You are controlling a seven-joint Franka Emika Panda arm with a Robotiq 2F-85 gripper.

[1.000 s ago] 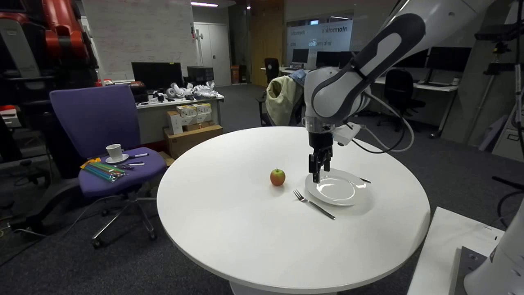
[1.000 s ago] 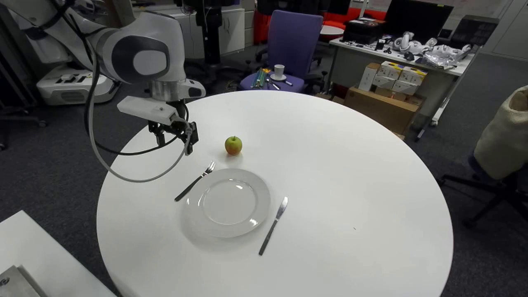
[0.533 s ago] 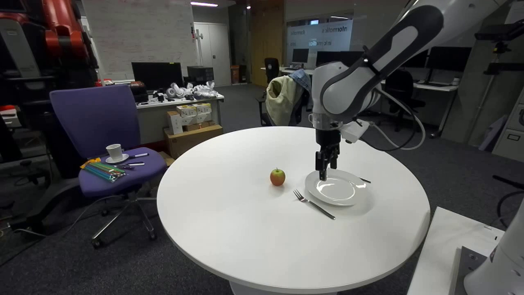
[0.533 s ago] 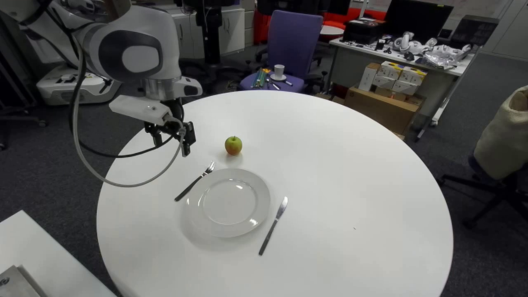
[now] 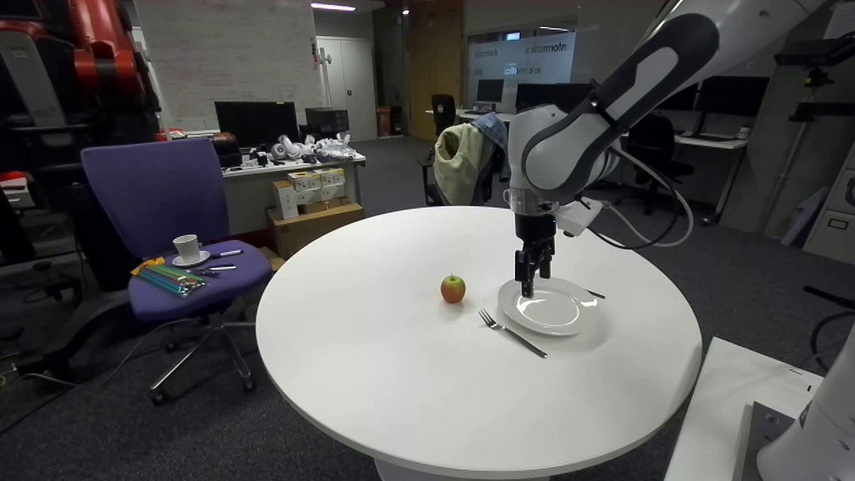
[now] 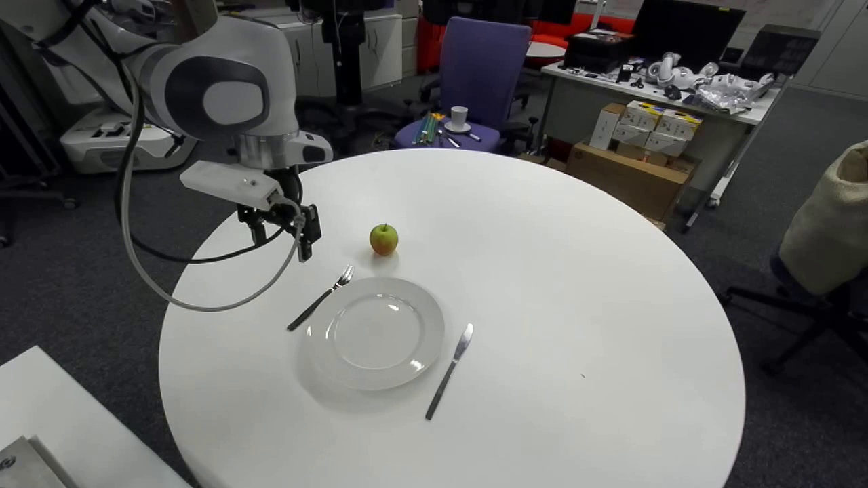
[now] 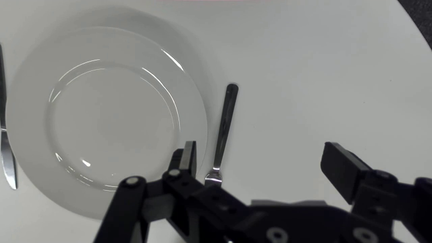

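My gripper (image 7: 260, 143) stands open with nothing between its fingertips, above the white round table (image 5: 401, 394). In the wrist view a fork (image 7: 226, 125) lies below, just inside the left finger (image 7: 188, 157), which hides its tines. That finger overlaps the edge of the white plate (image 7: 111, 118). A knife (image 7: 7, 158) lies along the plate's far side, at the left border. In both exterior views the gripper (image 6: 282, 251) hangs above the table, touching nothing. A red-green apple (image 5: 453, 289) rests on the table beyond the fork's tines (image 6: 346, 274); the wrist view does not show it.
A purple chair (image 5: 157, 200) beside the table carries a cup (image 5: 188, 248) on a saucer, a packet of coloured sticks (image 5: 167, 277) and some utensils. A light jacket (image 5: 459, 164) hangs on another chair. My arm's cable (image 6: 203, 308) loops low over the table edge.
The gripper has shifted slightly away from the apple, then come down a little over the last half second. Its jaws stayed open. Apple, plate, fork and knife lie where they were.
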